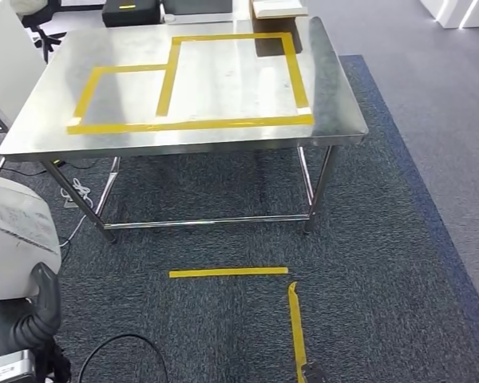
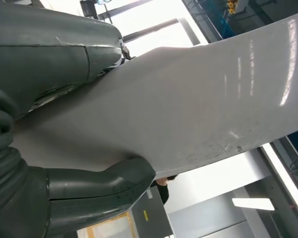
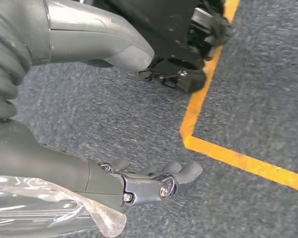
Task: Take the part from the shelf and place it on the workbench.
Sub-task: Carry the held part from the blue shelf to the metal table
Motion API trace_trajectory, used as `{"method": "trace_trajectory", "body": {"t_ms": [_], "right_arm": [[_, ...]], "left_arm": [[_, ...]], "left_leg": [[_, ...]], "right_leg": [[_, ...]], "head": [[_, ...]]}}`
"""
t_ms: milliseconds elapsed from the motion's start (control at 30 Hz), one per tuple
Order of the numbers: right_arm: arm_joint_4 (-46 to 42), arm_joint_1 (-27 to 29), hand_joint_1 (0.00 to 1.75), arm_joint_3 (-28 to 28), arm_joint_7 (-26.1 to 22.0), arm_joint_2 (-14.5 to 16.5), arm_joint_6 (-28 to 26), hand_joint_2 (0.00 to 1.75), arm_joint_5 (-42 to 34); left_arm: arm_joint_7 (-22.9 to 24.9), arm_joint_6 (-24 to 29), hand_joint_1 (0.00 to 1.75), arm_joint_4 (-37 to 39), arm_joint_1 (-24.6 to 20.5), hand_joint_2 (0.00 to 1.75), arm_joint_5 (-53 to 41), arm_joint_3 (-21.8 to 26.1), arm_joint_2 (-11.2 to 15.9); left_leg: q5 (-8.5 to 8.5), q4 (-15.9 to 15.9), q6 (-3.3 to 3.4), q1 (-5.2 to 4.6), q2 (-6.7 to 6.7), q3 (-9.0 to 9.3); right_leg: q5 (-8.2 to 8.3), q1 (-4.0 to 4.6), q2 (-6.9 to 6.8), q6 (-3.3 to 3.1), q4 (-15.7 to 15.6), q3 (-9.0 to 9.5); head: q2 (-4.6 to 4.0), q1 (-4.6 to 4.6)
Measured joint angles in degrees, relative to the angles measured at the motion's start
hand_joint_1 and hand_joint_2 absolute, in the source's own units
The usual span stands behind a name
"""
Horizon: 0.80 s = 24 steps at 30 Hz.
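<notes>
The left hand [image 2: 65, 124] grips a large white, smooth, glossy curved part [image 2: 185, 104] between thumb and fingers, low at the robot's left side. The right hand [image 3: 113, 124] hangs over grey carpet [image 3: 113, 119], fingers apart, holding nothing. Ahead, a stainless-steel worktop [image 1: 339, 104] marked with yellow tape rectangles [image 1: 188, 124] stands with open carpet before its near edge.

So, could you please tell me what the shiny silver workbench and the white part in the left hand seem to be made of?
The shiny silver workbench looks like brushed stainless steel: a grey reflective top on thin polished legs, marked with yellow tape outlines. The smooth white curved part, gripped by the left hand, looks like glossy plastic or painted sheet, given its light streaks and small scuffs; which one cannot be told.
</notes>
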Motion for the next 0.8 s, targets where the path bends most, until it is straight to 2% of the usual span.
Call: {"method": "trace_trajectory", "body": {"t_ms": [67, 100, 133, 167, 200, 233, 267, 333, 400, 467, 500, 567, 600, 633, 667, 700, 733, 767, 800], "right_arm": [[0.00, 0.12, 0.00, -0.08, 0.04, -0.01, -0.14, 1.75, -0.01], [0.00, 0.23, 0.00, -0.13, 0.05, -0.02, -0.23, 1.75, -0.01], [0.00, 0.34, 0.00, -0.18, 0.05, -0.03, -0.32, 1.75, -0.02], [0.00, 0.42, 0.00, -0.22, 0.01, -0.04, -0.39, 1.75, -0.02], [0.00, 0.47, 0.00, -0.25, -0.06, -0.04, -0.43, 1.75, -0.01], [0.00, 0.49, 0.00, -0.25, -0.12, -0.03, -0.45, 1.75, -0.01], [0.00, 0.48, 0.00, -0.26, -0.18, -0.03, -0.48, 1.75, -0.01], [0.00, 0.43, 0.00, -0.29, -0.22, -0.02, -0.58, 1.75, -0.01], [0.01, 0.42, 0.00, -0.33, -0.26, -0.02, -0.64, 1.75, 0.00], [0.02, 0.35, 0.00, -0.34, -0.28, -0.01, -0.67, 1.75, 0.01], [0.02, 0.25, 0.00, -0.34, -0.28, -0.02, -0.68, 1.75, 0.02], [0.02, 0.18, 0.00, -0.35, -0.28, -0.03, -0.72, 1.75, 0.06], [0.02, 0.30, 0.00, -0.35, -0.27, -0.04, -0.73, 1.75, 0.08], [0.02, 0.49, 0.00, -0.36, -0.26, -0.04, -0.73, 1.75, 0.10], [0.02, 0.70, 0.00, -0.36, -0.25, -0.04, -0.73, 1.75, 0.11], [0.03, 0.87, 0.00, -0.36, -0.25, -0.04, -0.73, 1.75, 0.11], [0.04, 0.96, 0.00, -0.36, -0.25, -0.04, -0.73, 1.75, 0.12], [0.09, 0.99, 0.00, -0.36, -0.25, -0.04, -0.72, 1.75, 0.13], [0.15, 0.97, 0.00, -0.36, -0.25, -0.04, -0.70, 1.75, 0.13]], "left_arm": [[0.00, 0.06, 1.75, 0.01, 0.08, 1.75, 0.11, 0.00, -0.05], [0.00, 0.11, 1.75, 0.02, 0.20, 1.75, 0.20, 0.00, -0.08], [0.00, 0.16, 1.75, 0.02, 0.34, 1.75, 0.30, 0.01, -0.11], [-0.02, 0.20, 1.75, 0.01, 0.45, 1.75, 0.39, 0.01, -0.13], [-0.03, 0.23, 1.75, 0.01, 0.53, 1.75, 0.53, 0.02, -0.14], [-0.07, 0.27, 1.75, 0.00, 0.57, 1.75, 0.66, 0.03, -0.16], [-0.11, 0.32, 1.75, -0.01, 0.59, 1.75, 0.80, 0.03, -0.20], [-0.26, 0.46, 1.75, -0.11, 0.59, 1.75, 1.08, 0.06, -0.32], [-0.41, 0.57, 1.75, -0.26, 0.69, 1.75, 1.33, 0.11, -0.43], [-0.56, 0.61, 1.75, -0.36, 0.81, 1.75, 1.52, 0.19, -0.55], [-0.67, 0.61, 1.75, -0.40, 0.83, 1.75, 1.65, 0.22, -0.65], [-0.85, 0.61, 1.75, -0.44, 0.84, 1.75, 1.89, 0.25, -0.85], [-0.90, 0.61, 1.75, -0.44, 0.86, 1.75, 1.97, 0.25, -0.90], [-0.94, 0.61, 1.75, -0.44, 0.88, 1.75, 1.98, 0.26, -0.92], [-0.97, 0.61, 1.75, -0.44, 0.89, 1.75, 1.98, 0.26, -0.93], [-0.99, 0.60, 1.75, -0.44, 0.90, 1.75, 1.99, 0.26, -0.95], [-1.01, 0.59, 1.75, -0.44, 0.89, 1.75, 1.99, 0.26, -0.97], [-1.01, 0.57, 1.75, -0.44, 0.87, 1.75, 1.99, 0.27, -0.97], [-1.01, 0.55, 1.75, -0.44, 0.83, 1.75, 1.99, 0.28, -0.97]], "left_leg": [[-3.17, 7.38, -0.52, 0.17, 1.32, -3.45], [-4.10, 10.57, -0.67, 0.28, 1.55, -5.09], [-3.99, 12.05, -0.72, 0.35, 1.64, -5.96], [-2.82, 11.37, -0.67, 0.39, 1.68, -5.79], [-0.86, 8.70, -0.52, 0.41, 1.72, -4.63], [1.28, 4.84, -0.24, 0.36, 1.89, -2.88], [2.56, 1.17, 0.08, 0.20, 2.10, -1.12], [2.90, -3.20, 0.77, -0.12, 2.40, 0.96], [2.27, -4.18, 1.44, -0.21, 2.20, 1.52], [2.22, -4.68, 2.10, -0.05, 1.97, 2.32], [2.15, -4.79, 2.37, 0.04, 1.91, 2.72], [1.71, -4.84, 2.78, 0.01, 1.87, 3.06], [1.37, -4.84, 2.89, -0.06, 1.81, 3.22], [0.99, -4.84, 2.93, -0.13, 1.71, 3.53], [0.56, -4.83, 2.91, -0.18, 1.59, 4.03], [0.06, -4.83, 2.84, -0.21, 1.49, 4.70], [-0.49, -4.83, 2.72, -0.23, 1.43, 5.47], [-1.07, -4.81, 2.53, -0.27, 1.41, 6.16], [-1.62, -4.77, 2.26, -0.30, 1.37, 6.60]], "right_leg": [[-0.26, 0.05, -0.51, -0.42, -0.02, 0.26], [-0.40, 0.06, -0.76, -0.49, -0.02, 0.36], [-0.54, 0.07, -0.95, -0.48, -0.02, 0.51], [-0.70, 0.08, -1.10, -0.43, -0.02, 0.74], [-0.89, 0.08, -1.19, -0.35, -0.02, 1.04], [-1.11, 0.07, -1.26, -0.21, -0.05, 1.29], [-1.42, 0.18, -1.32, 0.04, -0.04, 1.48], [-1.81, 0.32, -1.48, 0.76, -0.19, 1.72], [-1.60, 0.33, -1.67, 1.70, -0.15, 2.30], [-2.28, 0.23, -1.50, 2.36, 1.01, 2.23], [-3.36, 0.19, -1.26, 2.56, 2.87, 1.20], [-6.18, 0.18, -0.75, 2.77, 9.81, -3.19], [-7.16, 0.19, -0.63, 2.85, 13.27, -5.72], [-7.32, 0.20, -0.58, 2.87, 15.32, -7.63], [-6.29, 0.21, -0.57, 2.84, 15.26, -8.48], [-4.19, 0.21, -0.57, 2.78, 13.13, -8.26], [-1.40, 0.21, -0.55, 2.62, 9.54, -7.27], [0.65, 0.26, -0.47, 2.43, 6.12, -6.21], [1.40, 0.38, -0.48, 2.12, 3.39, -5.25]], "head": [[0.00, -0.29], [0.00, -0.26], [0.00, -0.28], [0.00, -0.27], [0.00, -0.29], [0.00, -0.29], [0.00, -0.29], [0.00, -0.26], [0.00, -0.26], [0.00, -0.08], [0.00, 0.08], [0.00, 0.38], [0.00, 0.42], [0.00, 0.45], [0.00, 0.50], [0.00, 0.51], [0.00, 0.53], [0.00, 0.54], [0.00, 0.56]]}}
